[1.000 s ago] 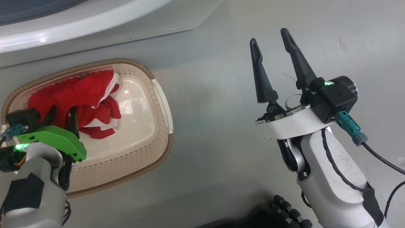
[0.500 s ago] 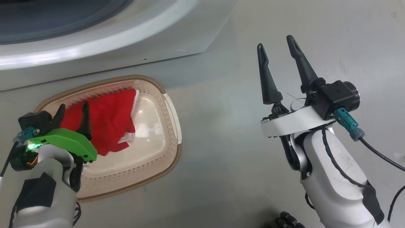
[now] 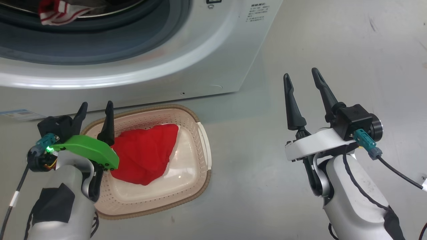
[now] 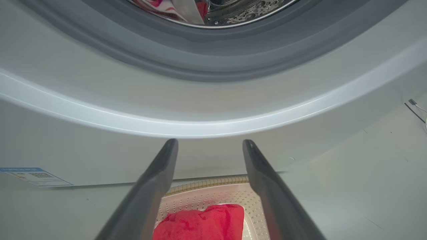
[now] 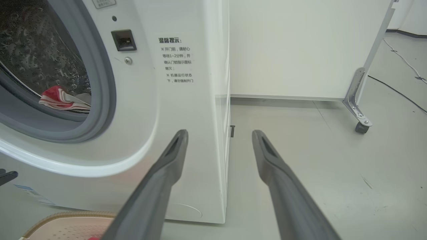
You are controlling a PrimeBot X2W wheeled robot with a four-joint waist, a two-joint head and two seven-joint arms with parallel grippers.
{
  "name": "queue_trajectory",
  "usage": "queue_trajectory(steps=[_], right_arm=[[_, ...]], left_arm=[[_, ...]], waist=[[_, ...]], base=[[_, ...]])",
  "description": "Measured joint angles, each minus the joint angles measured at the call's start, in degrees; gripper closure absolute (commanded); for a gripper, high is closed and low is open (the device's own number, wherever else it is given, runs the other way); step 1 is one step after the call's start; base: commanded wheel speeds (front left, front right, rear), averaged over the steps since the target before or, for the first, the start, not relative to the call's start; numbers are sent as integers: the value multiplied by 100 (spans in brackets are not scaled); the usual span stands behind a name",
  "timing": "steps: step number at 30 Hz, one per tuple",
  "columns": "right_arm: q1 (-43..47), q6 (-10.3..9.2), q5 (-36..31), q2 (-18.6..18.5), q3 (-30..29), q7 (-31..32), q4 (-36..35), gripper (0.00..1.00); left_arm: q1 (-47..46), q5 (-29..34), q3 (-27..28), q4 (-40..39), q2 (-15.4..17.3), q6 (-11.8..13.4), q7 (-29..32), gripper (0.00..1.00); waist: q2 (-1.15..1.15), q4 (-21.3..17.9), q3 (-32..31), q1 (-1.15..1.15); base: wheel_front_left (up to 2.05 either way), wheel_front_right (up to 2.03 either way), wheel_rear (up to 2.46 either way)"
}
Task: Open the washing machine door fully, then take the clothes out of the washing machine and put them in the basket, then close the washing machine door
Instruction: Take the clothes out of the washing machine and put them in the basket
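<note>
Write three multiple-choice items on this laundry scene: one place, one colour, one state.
1. The plain red garment lies: A on the floor; B in the basket; C on the machine's top.
2. The striped cloth in the drum is: A blue and yellow; B green and black; C red and white.
3. The left end effector is: A open, empty; B shut on cloth; C shut on a handle.
Key: 1 B, it rests inside the basket; 2 C, its stripes show at the drum's mouth; 3 A, its fingers stand apart with nothing between.
</note>
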Motion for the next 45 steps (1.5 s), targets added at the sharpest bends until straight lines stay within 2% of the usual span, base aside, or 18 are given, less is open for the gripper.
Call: queue_trajectory(steps=[6, 18, 27, 45], right_arm=[[248, 58, 1, 1, -108, 0, 102, 0], [673, 142, 4, 5, -266, 0, 175, 0], [1006, 211, 11, 9, -356, 0, 202, 0], [1418, 261, 12, 20, -289, 0, 183, 0]], left_arm=[[199, 221, 130, -816, -2, 0, 0, 0], [867, 516, 162, -1767, -1, 54, 0, 0], [1503, 612, 22, -2093, -24, 111, 0, 0], [2597, 652, 57, -2799, 5, 435, 85, 0]], waist=[[0, 208, -486, 0], [0, 546, -1343, 0], [0, 741, -1832, 0], [0, 663, -2298, 0]], base=[[0, 0, 0], [0, 0, 0], [0, 0, 0], [0, 0, 0]])
